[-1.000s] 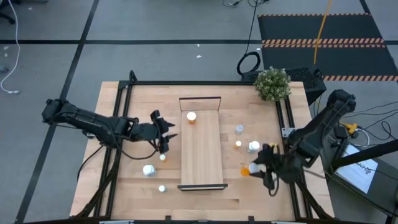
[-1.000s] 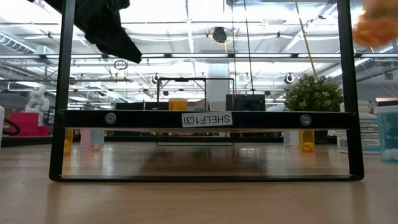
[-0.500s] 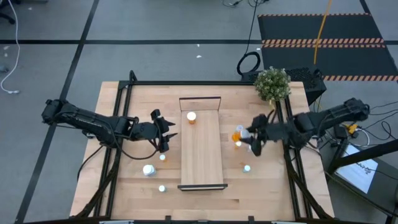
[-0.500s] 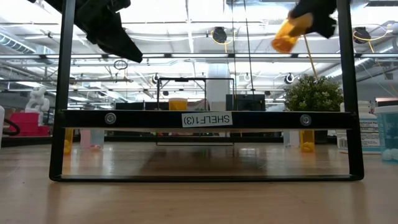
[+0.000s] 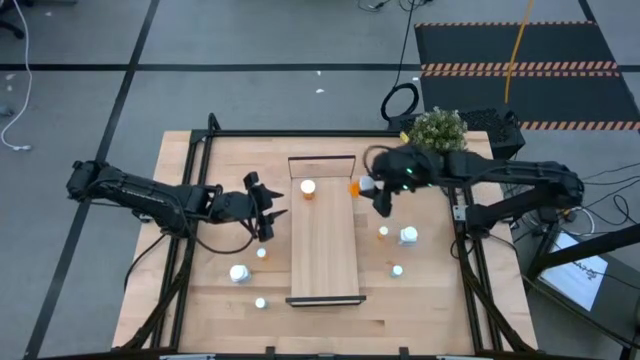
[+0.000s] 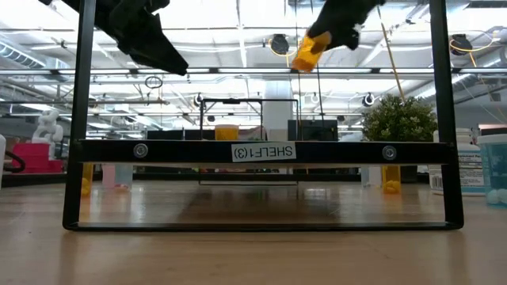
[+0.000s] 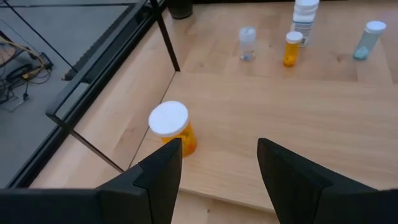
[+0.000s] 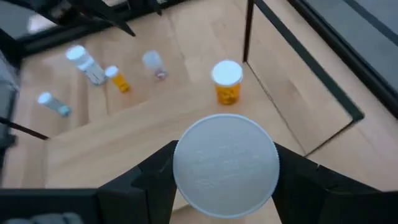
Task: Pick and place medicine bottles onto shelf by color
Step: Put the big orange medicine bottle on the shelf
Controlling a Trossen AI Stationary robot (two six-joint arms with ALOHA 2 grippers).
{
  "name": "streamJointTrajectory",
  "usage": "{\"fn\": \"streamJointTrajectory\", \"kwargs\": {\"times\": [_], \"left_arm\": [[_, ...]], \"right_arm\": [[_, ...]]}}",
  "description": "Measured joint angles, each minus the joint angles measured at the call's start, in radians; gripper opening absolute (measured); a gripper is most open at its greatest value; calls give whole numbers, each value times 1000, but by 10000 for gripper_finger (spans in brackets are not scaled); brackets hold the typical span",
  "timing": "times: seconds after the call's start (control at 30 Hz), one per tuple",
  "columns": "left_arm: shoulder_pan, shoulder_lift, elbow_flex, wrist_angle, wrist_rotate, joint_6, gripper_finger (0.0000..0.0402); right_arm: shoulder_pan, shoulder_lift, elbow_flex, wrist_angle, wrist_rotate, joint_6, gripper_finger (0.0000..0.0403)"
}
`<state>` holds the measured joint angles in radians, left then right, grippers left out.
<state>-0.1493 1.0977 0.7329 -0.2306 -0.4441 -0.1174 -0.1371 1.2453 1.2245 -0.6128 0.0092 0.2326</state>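
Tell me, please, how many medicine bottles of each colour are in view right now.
Orange cylindrical bottles with white caps: 4
White cylindrical bottles: 2
Clear cylindrical bottles: 2
Pale blue cylindrical bottles: 2
Total: 10

Robotics lab, ceiling trusses (image 6: 238,71), taped floor (image 5: 130,70)

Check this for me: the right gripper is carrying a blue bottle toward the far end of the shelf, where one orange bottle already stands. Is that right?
Not quite. The bottle in the right gripper is orange, not blue, as the low view shows. The rest holds: in the high view it is heading for the far end of the shelf, where one orange bottle already stands.
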Motion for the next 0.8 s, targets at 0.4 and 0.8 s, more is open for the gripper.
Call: {"fn": "streamJointTrajectory", "kwargs": {"times": [0.4,0.8], "left_arm": [[19,0,0,-4,0,-9,209],[19,0,0,-5,0,-9,209]], "right_arm": [[-104,274,236,-150,-67,-155,211],[-144,341,260,-163,-67,-216,212]]}}
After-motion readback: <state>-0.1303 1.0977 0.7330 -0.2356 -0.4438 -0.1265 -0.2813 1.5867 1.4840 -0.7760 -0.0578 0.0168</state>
